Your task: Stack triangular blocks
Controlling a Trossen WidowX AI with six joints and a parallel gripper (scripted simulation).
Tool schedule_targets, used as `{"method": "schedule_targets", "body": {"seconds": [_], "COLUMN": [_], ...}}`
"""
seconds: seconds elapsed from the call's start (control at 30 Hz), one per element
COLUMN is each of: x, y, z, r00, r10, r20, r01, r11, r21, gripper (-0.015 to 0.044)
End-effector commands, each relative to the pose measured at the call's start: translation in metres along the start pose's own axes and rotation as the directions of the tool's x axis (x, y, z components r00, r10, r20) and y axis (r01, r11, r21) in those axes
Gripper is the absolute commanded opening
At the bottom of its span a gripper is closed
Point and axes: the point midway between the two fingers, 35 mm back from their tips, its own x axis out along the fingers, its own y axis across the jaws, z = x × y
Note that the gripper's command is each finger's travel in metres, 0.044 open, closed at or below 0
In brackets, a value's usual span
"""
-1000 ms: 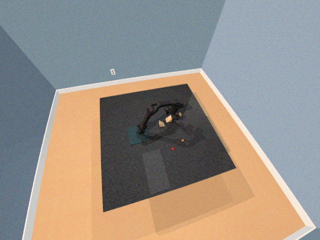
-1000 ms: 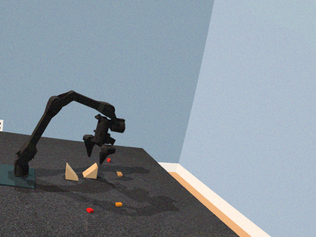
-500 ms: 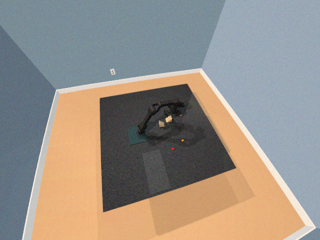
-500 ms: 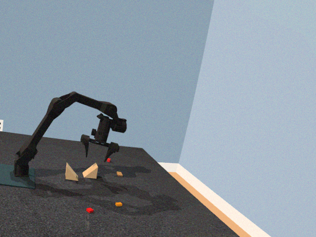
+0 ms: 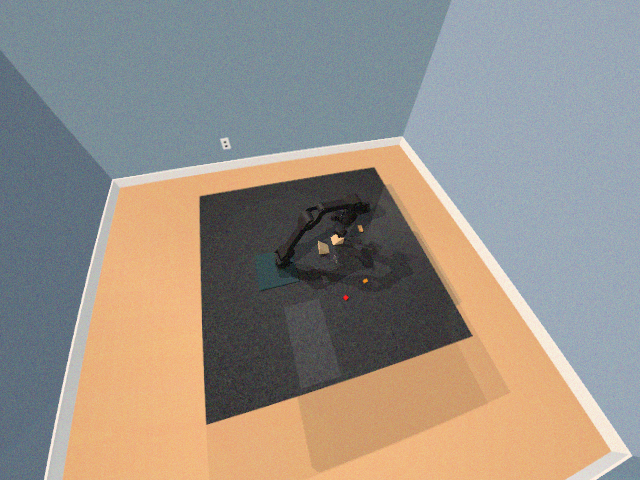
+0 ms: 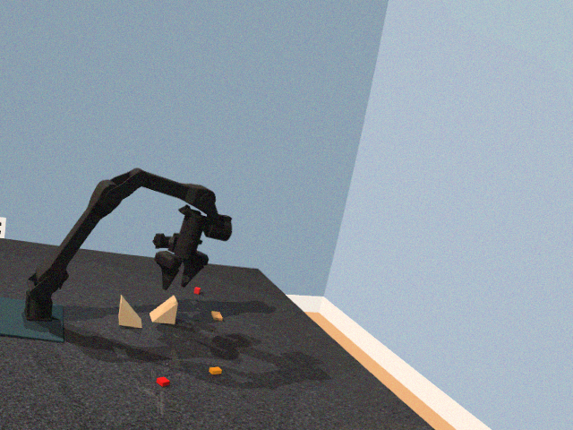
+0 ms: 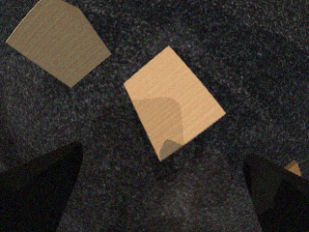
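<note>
Pre-grasp step: the pincer (image 6: pixel 178 280) is held wide and empty above the right wedge (image 6: pixel 165 311), which sits on the table (image 6: pixel 277 370) just beside the left wedge (image 6: pixel 128 314), so a descent with jaws squared to its flat sides is called for next.

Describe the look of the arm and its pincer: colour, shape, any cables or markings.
The arm is matt black throughout, built of slim, angular, faceted links, on a dark teal base plate. The pincer is equally black, with two thick fingers tapering to points. No cables, labels or markings can be made out.
</note>
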Motion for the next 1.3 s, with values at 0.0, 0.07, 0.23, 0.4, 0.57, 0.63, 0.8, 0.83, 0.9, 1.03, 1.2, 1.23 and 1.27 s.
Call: {"method": "schedule_targets", "body": {"seconds": [0.0, 0.07, 0.23, 0.4, 0.57, 0.63, 0.8, 0.83, 0.9, 1.03, 1.2, 1.23, 1.27], "x": [-0.009, -0.009, -0.009, -0.009, -0.008, -0.006, 0.002, 0.003, 0.006, 0.013, 0.021, 0.023, 0.024], "y": [-0.012, -0.012, -0.012, -0.012, -0.012, -0.012, -0.013, -0.013, -0.014, -0.014, -0.015, -0.015, -0.015], "z": [0.002, 0.002, 0.002, 0.002, 0.002, 0.002, 0.002, 0.002, 0.001, 0.001, 0.001, 0.001, 0.001], "r00": [1.000, 1.000, 1.000, 1.000, 1.000, 1.000, 1.000, 1.000, 1.000, 1.000, 1.000, 1.000, 1.000], "r10": [-0.018, -0.018, -0.018, -0.018, -0.018, -0.017, -0.014, -0.013, -0.012, -0.010, -0.007, -0.006, -0.005], "r20": [0.018, 0.018, 0.018, 0.018, 0.018, 0.018, 0.020, 0.020, 0.020, 0.022, 0.023, 0.023, 0.023], "r01": [0.025, 0.025, 0.025, 0.025, 0.025, 0.025, 0.024, 0.024, 0.023, 0.022, 0.021, 0.021, 0.020], "r11": [0.711, 0.711, 0.711, 0.711, 0.711, 0.711, 0.711, 0.711, 0.711, 0.711, 0.711, 0.711, 0.711], "r21": [-0.703, -0.703, -0.703, -0.703, -0.703, -0.703, -0.703, -0.703, -0.703, -0.703, -0.703, -0.703, -0.703], "gripper": [0.0440, 0.0440, 0.0440, 0.0440, 0.0440, 0.0440, 0.0440, 0.0440, 0.0440, 0.0440, 0.0440, 0.0440, 0.0440]}}
